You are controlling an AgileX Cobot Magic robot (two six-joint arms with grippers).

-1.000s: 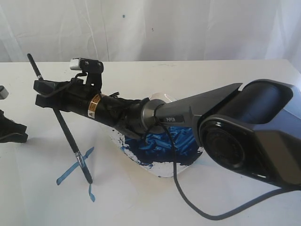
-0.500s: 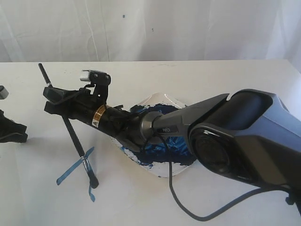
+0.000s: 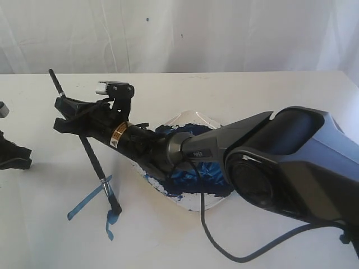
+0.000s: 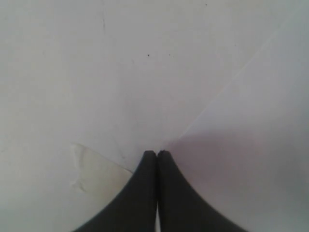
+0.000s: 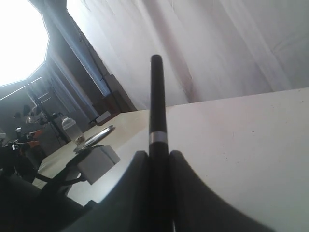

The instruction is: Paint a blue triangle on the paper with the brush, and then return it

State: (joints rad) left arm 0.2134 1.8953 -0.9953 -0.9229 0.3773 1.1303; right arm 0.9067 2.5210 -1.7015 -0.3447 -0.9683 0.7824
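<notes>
Right tool (image 3: 63, 114) clamped on brush (image 3: 92, 158) handle; axis steep, tip down at blue triangle (image 3: 84, 203) strokes. Left tool (image 4: 157, 153) closed, empty, farther.

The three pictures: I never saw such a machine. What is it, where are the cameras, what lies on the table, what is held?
A robot with two arms. One camera stands off the arms; one sits on each wrist. The right arm's fingers are shut on a thin black-handled paintbrush, its tip at streaky blue strokes. Beside these, on the white table, lies a white dish of dark blue paint. The left arm's fingers are shut and empty.
</notes>
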